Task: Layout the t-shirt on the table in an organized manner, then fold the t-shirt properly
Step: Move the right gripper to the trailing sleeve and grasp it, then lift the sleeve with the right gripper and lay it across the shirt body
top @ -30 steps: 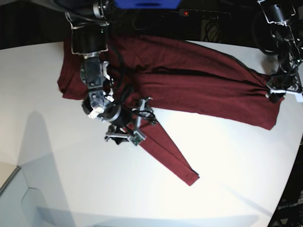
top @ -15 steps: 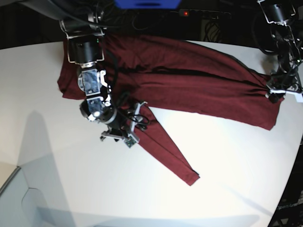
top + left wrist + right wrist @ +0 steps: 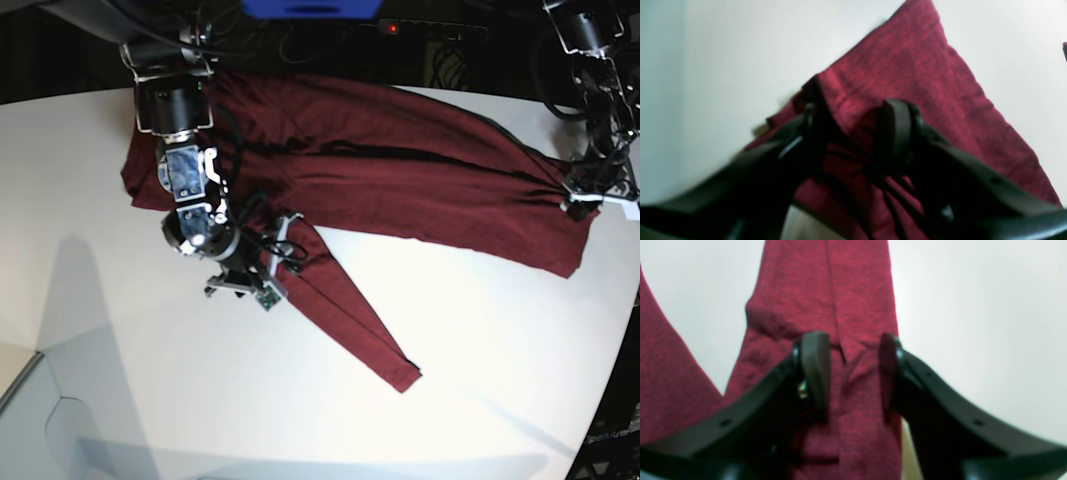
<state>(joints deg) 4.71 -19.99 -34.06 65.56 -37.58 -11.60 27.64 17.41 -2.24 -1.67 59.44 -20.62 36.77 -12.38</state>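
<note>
While the maroon t-shirt lies spread across the far half of the white counter, wrinkled and bunched in long folds, one long sleeve runs out diagonally toward the near side, its cuff end resting flat on bare counter.

Right gripper sits low over the upper part of that sleeve, near where it joins the shirt body. Right wrist view: fingers apart, straddling the sleeve, one on each side of a raised crease of fabric, with a gap between the pads. Cloth sits between them but whether it is actually pinched, cannot tell.

Left gripper is at the far right edge of the counter, at the shirt's gathered corner. Left wrist view, blurry: fingers have bunched maroon fabric between them, folds radiating from the pinch point, so they look clamped on the t-shirt. Fabric fans out from there in a wedge over white counter.

Shirt body is still rumpled, not laid flat, with dark fold lines running along its length. Dark clutter and cables behind the far counter edge.
</note>
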